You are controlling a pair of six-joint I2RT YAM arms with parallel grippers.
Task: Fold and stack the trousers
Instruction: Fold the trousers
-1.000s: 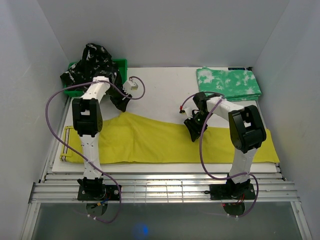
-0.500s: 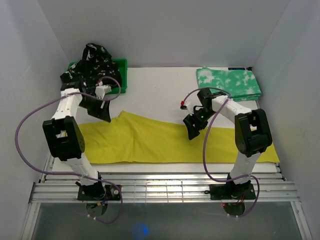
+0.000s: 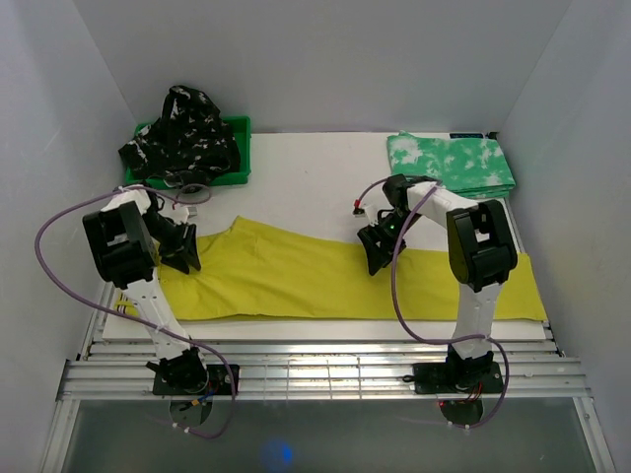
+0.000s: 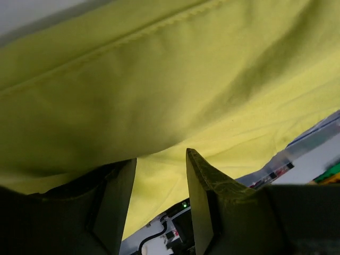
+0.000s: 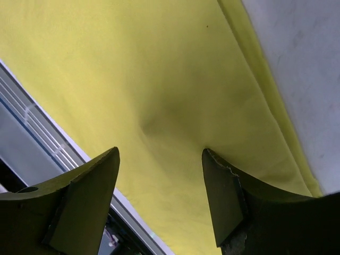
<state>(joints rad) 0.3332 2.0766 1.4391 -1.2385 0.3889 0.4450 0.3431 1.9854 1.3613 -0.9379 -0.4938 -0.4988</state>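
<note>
The long mustard-yellow trousers (image 3: 296, 281) lie flat across the table from left to right. My left gripper (image 3: 185, 248) is down at their left end, jaws open, with yellow cloth (image 4: 159, 79) right at the fingertips (image 4: 199, 175). My right gripper (image 3: 375, 254) is at the upper edge near the middle, jaws wide open just above the cloth (image 5: 159, 79). The green-and-white mottled pair (image 3: 452, 163) lies folded at the back right. The black pair with white pattern (image 3: 182, 138) is heaped on the green bin (image 3: 242, 128) at the back left.
The white tabletop (image 3: 315, 168) shows bare between the bin and the folded pair. Metal rails (image 3: 325, 370) run along the near edge. White walls close in on the left, back and right. Purple cables loop off both arms.
My left arm has swung from beside the bin out to the left and come down at the left end of the yellow trousers. My right gripper has stayed near the upper edge, shifting only slightly.
</note>
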